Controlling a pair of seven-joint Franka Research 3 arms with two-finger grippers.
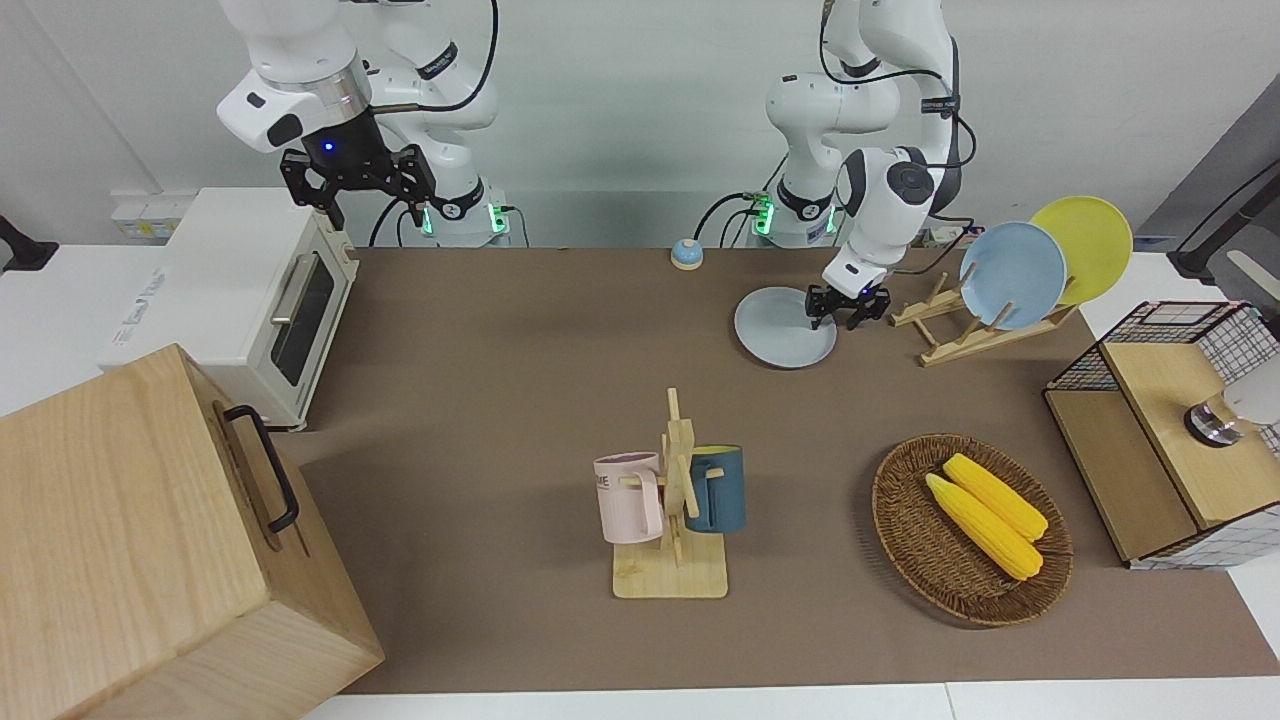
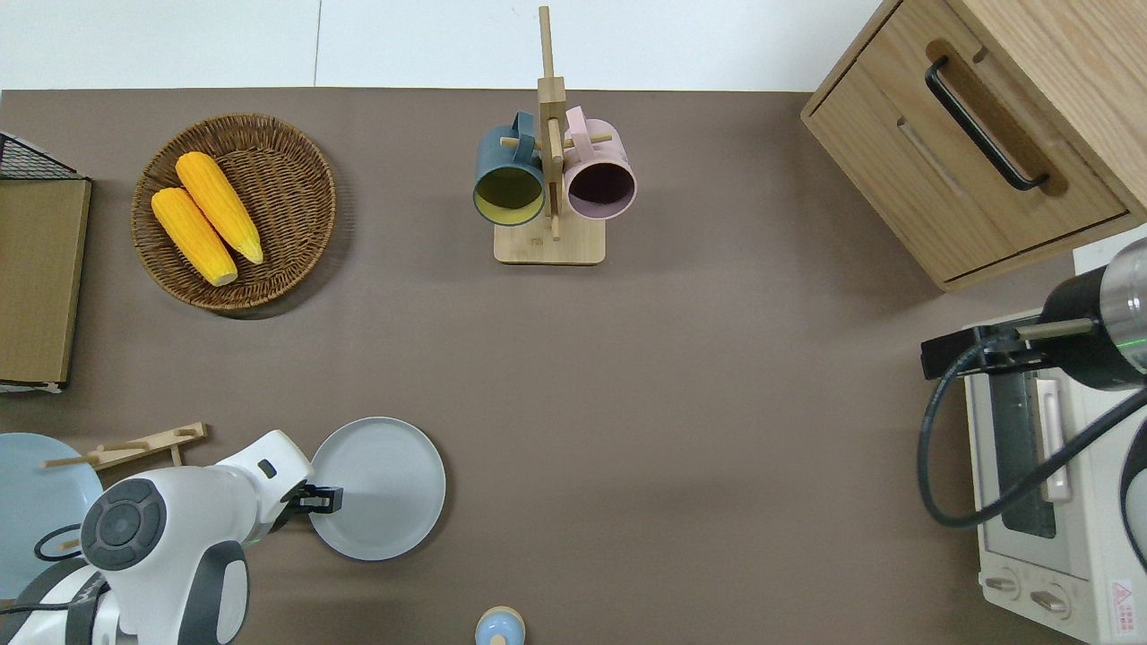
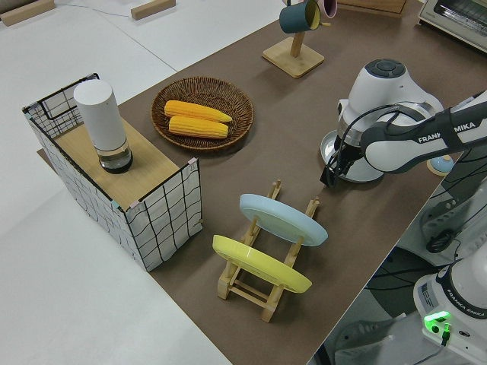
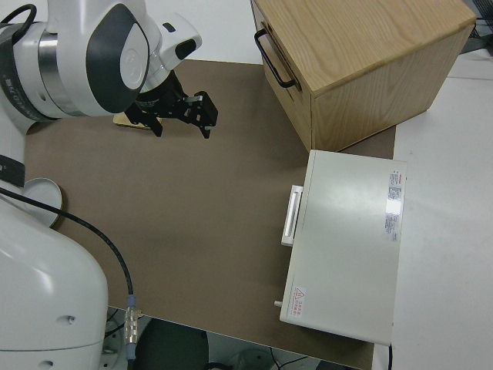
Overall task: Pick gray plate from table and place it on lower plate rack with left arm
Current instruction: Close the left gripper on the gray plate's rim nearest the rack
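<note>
Nearest the robots, on the counter (image 2: 681, 430), the gray plate (image 2: 381, 488) lies flat, just beside the lower plate rack (image 1: 950, 325). The left gripper (image 2: 321, 499) sits low at the plate's rim on the rack side; its fingers are still apart, closing on the rim. A good grasp would pinch the rim squarely, one finger under the lip, before lifting and tilting toward a free slot. Farther out stand the mug stand (image 2: 548, 184) and the corn basket (image 2: 235, 211). The right arm is parked.
</note>
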